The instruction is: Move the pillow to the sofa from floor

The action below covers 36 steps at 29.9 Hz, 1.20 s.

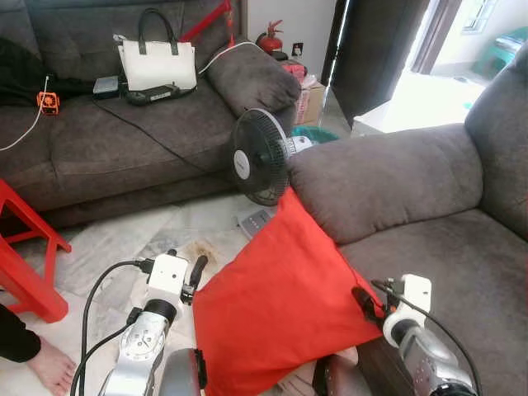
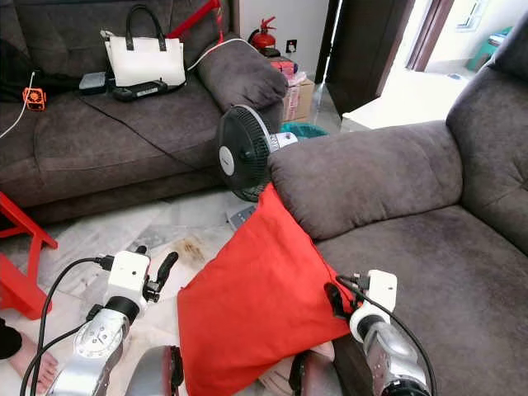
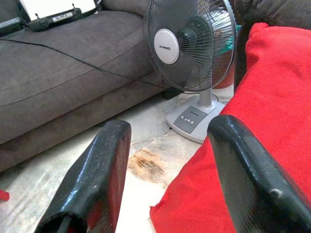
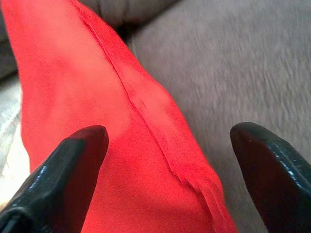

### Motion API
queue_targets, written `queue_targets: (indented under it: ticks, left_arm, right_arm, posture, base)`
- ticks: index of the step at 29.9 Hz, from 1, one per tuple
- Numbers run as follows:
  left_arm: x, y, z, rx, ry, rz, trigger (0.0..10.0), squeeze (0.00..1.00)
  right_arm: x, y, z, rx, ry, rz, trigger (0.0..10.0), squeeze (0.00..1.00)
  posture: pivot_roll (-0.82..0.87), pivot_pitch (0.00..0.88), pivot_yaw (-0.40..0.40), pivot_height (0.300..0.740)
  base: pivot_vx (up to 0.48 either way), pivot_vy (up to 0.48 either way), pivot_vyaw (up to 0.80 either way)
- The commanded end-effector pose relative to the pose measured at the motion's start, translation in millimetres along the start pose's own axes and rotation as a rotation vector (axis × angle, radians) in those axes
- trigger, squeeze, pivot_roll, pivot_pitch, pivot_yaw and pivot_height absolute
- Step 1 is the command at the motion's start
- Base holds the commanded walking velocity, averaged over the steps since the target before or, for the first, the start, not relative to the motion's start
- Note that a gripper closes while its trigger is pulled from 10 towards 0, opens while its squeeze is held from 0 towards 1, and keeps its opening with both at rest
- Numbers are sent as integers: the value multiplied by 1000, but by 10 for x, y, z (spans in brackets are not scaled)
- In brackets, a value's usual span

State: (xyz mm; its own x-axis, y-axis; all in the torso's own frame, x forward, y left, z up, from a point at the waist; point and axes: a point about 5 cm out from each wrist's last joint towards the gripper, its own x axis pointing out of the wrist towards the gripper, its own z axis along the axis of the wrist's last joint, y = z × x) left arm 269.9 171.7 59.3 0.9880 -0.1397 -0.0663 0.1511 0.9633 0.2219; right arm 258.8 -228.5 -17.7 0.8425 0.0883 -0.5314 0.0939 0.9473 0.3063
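A large red pillow (image 1: pixel 285 301) stands tilted, its top corner leaning on the armrest (image 1: pixel 388 177) of the grey sofa (image 1: pixel 462 272) on the right. My left gripper (image 1: pixel 196 276) is open at the pillow's left edge; in the left wrist view one finger (image 3: pixel 252 174) lies against the red fabric (image 3: pixel 277 92). My right gripper (image 1: pixel 363 301) is at the pillow's right edge, over the sofa seat's front. It is open, with the pillow's seam (image 4: pixel 146 121) between the two spread fingers and grey seat fabric (image 4: pixel 233 63) beyond.
A black table fan (image 1: pixel 257 157) stands on the tiled floor just behind the pillow. A second grey sofa (image 1: pixel 115 140) at the back holds a white handbag (image 1: pixel 157 62) and cables. A red stool (image 1: pixel 29 247) and a person's bare foot (image 1: pixel 51 367) are at the left.
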Motion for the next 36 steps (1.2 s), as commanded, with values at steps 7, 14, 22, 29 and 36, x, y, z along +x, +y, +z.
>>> queue_targets:
  ticks: [7, 14, 22, 29, 36]
  left_arm:
    - [-7, 11, -57, -18, 35, -17, 10000, 0]
    - [-7, 4, -64, -15, 43, -33, 10000, 0]
    - [-9, -2, -63, -19, 45, -44, 10000, 0]
    - [-5, -5, -61, -23, 44, -50, 10000, 0]
    - [-5, -13, -57, -24, 40, -52, 10000, 0]
  right_arm:
    - [-57, -95, -77, 41, 26, 16, 10000, 0]
    - [-43, 12, -193, 73, 46, 61, 10000, 0]
    - [-21, 117, -268, 111, 54, 98, 10000, 0]
    - [23, 224, -234, 124, 27, 133, 10000, 0]
    - [52, 312, -241, 135, 19, 153, 10000, 0]
  posture:
    - [127, 0, -75, 568]
    - [129, 0, -66, 568]
    - [131, 0, -63, 568]
    - [129, 0, -58, 568]
    - [138, 0, -59, 568]
  base:
    - [0, 0, 0]
    - [0, 0, 0]
    - [0, 0, 0]
    - [0, 0, 0]
    - [0, 0, 0]
